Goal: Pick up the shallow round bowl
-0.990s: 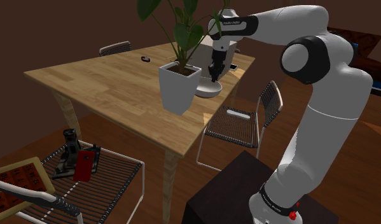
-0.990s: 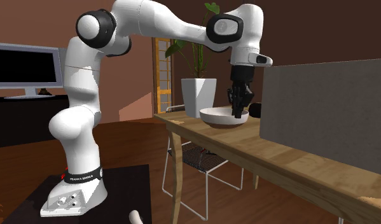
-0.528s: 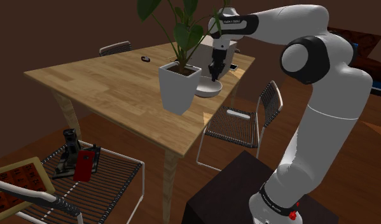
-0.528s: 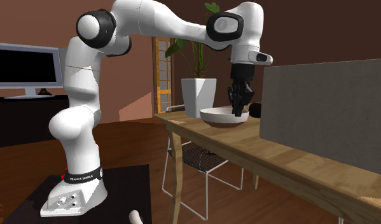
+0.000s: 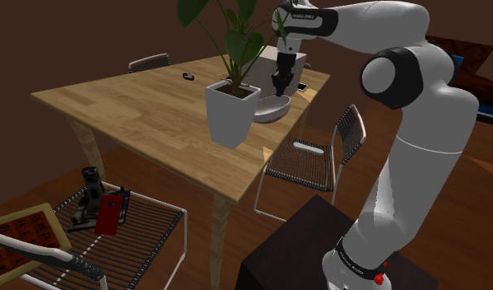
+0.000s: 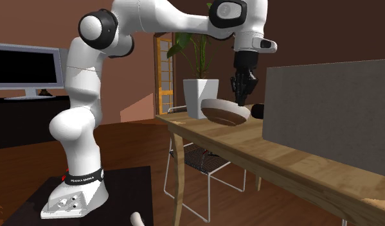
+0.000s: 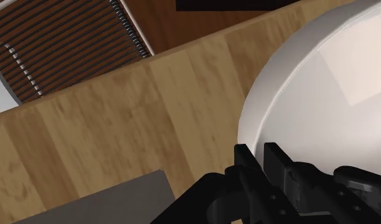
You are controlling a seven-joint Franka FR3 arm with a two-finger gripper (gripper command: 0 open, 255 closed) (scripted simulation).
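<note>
The shallow round white bowl hangs tilted just above the wooden table, beside the white plant pot. My black gripper comes down from above and is shut on the bowl's rim. In the second exterior view the bowl slopes down toward that view's right, clear of the tabletop, with the gripper clasping its far edge. In the wrist view the fingers pinch the edge of the bowl between them.
A tall leafy plant stands in the pot close to the bowl. A grey box sits on the table at the second exterior view's right. A wire chair stands beside the table's near edge, and a small dark object lies far back.
The gripper has risen with the bowl. The bowl, which rested flat on the table, now hangs tilted above it.
</note>
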